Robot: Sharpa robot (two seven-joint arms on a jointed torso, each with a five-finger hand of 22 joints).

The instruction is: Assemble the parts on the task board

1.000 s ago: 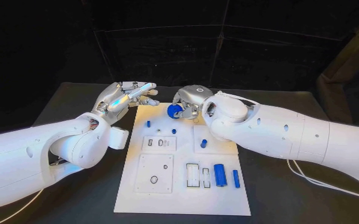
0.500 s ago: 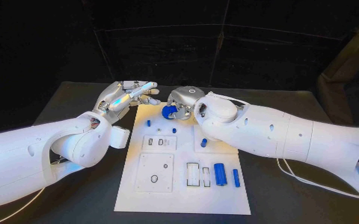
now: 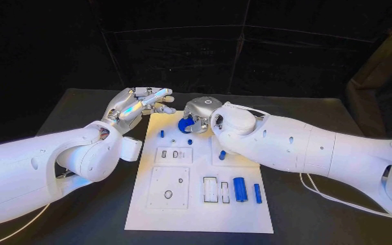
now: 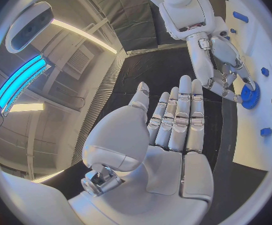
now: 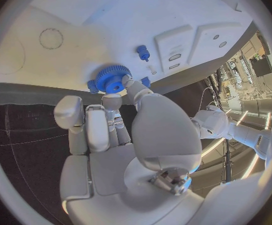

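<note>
The white task board (image 3: 196, 211) lies in the middle of the black table. My right hand (image 3: 201, 112) hovers over the board's far end and pinches a blue gear (image 3: 186, 125) in its fingertips. In the right wrist view the gear (image 5: 113, 80) hangs just above the board (image 5: 111, 20), close to a small blue peg (image 5: 142, 51). My left hand (image 3: 139, 104) is at the board's far left corner, fingers straight and holding nothing. From the left wrist, its bare palm (image 4: 173, 135) faces the right hand (image 4: 220, 70) and the gear (image 4: 250, 96).
Small blue pegs (image 3: 161, 134) (image 3: 190, 142) (image 3: 222, 155) stand on the board's far half. A thick blue cylinder (image 3: 239, 190) and a thin one (image 3: 257, 194) lie near the right edge, beside empty slots (image 3: 216, 191). Two raised white plates (image 3: 174, 155) (image 3: 168, 189) sit left.
My right arm and hand have shifted left over the board's far end, carrying the gear a little left and lower. The left hand has barely moved.
</note>
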